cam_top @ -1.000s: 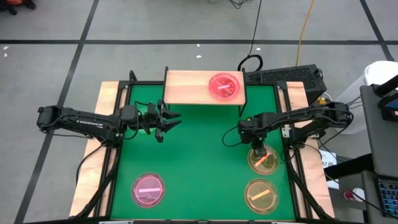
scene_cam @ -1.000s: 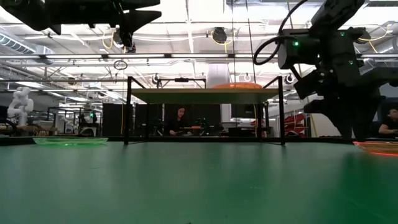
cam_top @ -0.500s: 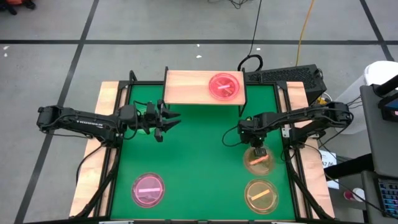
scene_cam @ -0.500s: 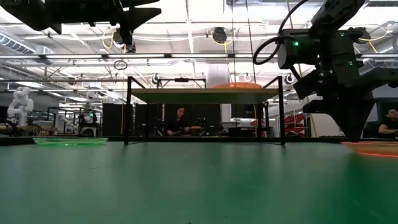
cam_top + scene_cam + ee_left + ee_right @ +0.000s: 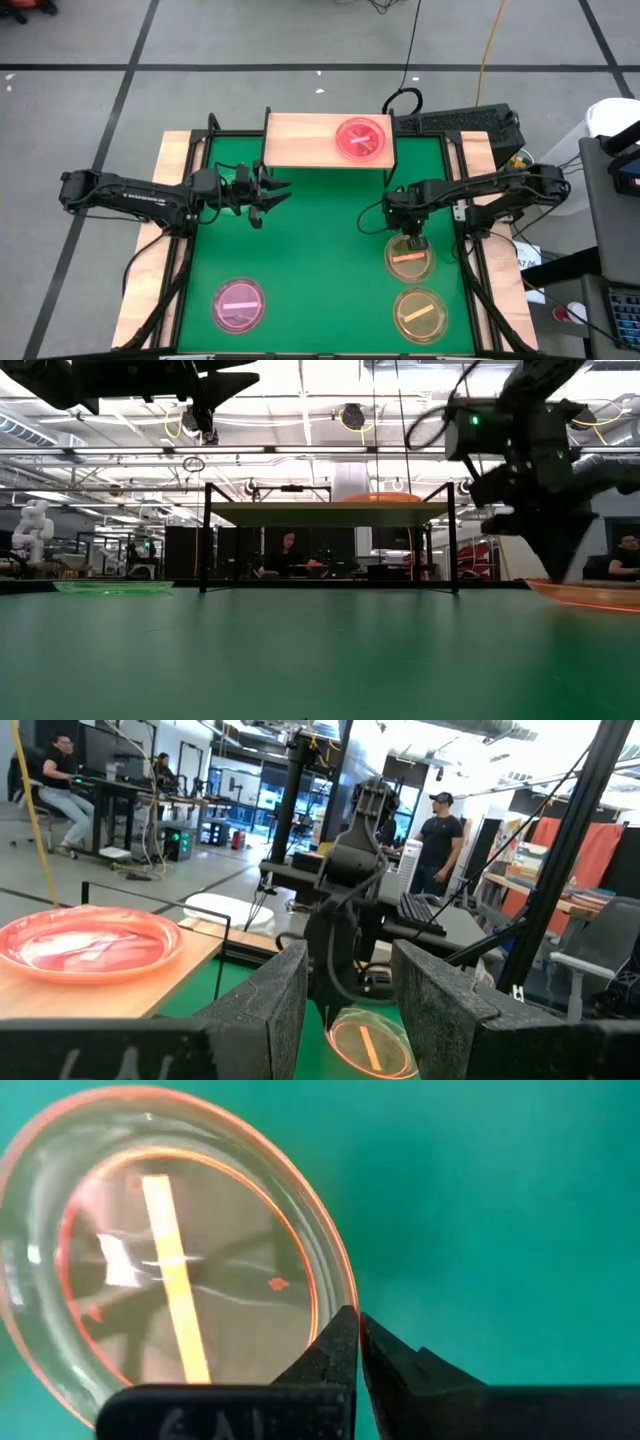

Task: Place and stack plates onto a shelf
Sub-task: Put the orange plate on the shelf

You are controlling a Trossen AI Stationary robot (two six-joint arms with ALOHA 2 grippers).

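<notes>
An amber-orange plate [image 5: 410, 258] lies on the green mat at the right, and my right gripper [image 5: 411, 241] is shut on its far rim. In the right wrist view the plate [image 5: 170, 1250] fills the left part of the picture beyond the closed fingers. A second orange plate [image 5: 419, 315] rests flat nearer the front edge, and a pink plate [image 5: 239, 304] lies at the front left. The shelf [image 5: 300, 140] stands at the far edge with another pink plate [image 5: 362, 138] flat on its right half. My left gripper [image 5: 274, 198] hovers open above the mat, left of centre, holding nothing. My right gripper pinches the orange plate's rim [image 5: 345, 1295] between its two fingertips, at the plate's far edge. The fingers come from above, pointing down. The plate reaches toward the table's near edge from the fingers; whether it is clear of the mat I cannot tell.
Wooden strips [image 5: 170, 170] border the mat on both sides. The shelf's black legs [image 5: 207, 540] stand on the mat at the far edge. A keyboard [image 5: 455, 122] sits to the right of the right near corner. People [image 5: 438, 830] are in the room beyond the table.
My right gripper has shut on the orange plate's rim. The plate has slid a little toward the table's left and turned, so that its bar now lies nearly crosswise. My left gripper has kept still.
</notes>
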